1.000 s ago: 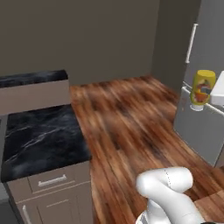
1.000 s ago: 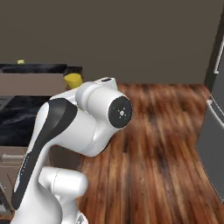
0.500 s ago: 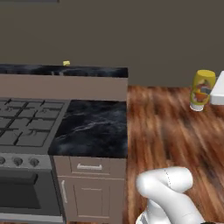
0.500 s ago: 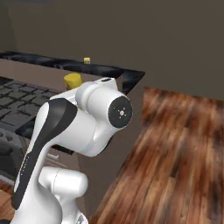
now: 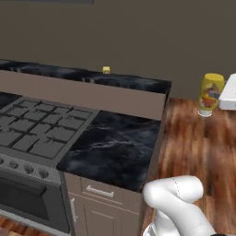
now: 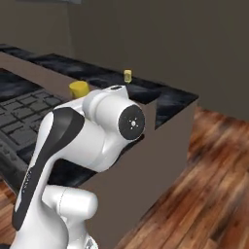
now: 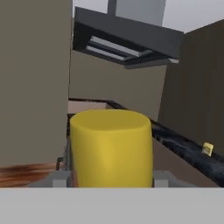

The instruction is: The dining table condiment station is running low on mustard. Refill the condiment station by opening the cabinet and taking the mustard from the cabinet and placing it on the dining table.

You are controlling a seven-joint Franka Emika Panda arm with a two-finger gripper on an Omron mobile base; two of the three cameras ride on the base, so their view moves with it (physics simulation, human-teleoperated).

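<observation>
So the mustard [image 5: 210,94] is a rounded yellow squeeze bottle with an orange-red label on the front and a pale base. In the left base view it's up in the air at about 2 o'clock, over the wood floor [image 5: 198,143], right against the white hand at the frame's edge. In the hand view the same bottle [image 7: 111,148] is a big plain yellow cylinder sitting dead centre between the gripper [image 7: 111,178] fingers, grey pads hugging it on both sides. So the jaws stand fairly wide but closed on the bottle, not empty.

Around it: in the left base view a black marble counter [image 5: 115,147] with a gas cooktop [image 5: 37,133] takes up the 9 o'clock side, oven and brown base cabinets [image 5: 99,207] below. Behind that runs a taupe-sided ledge with a black veined top [image 5: 92,78], and a small plain yellow container [image 5: 106,70] sits on it around 11 o'clock. The right base view has that little container [image 6: 127,75] at 12 o'clock, with the arm's white elbow in front. The range hood [image 7: 127,39] is up top in the hand view.
</observation>
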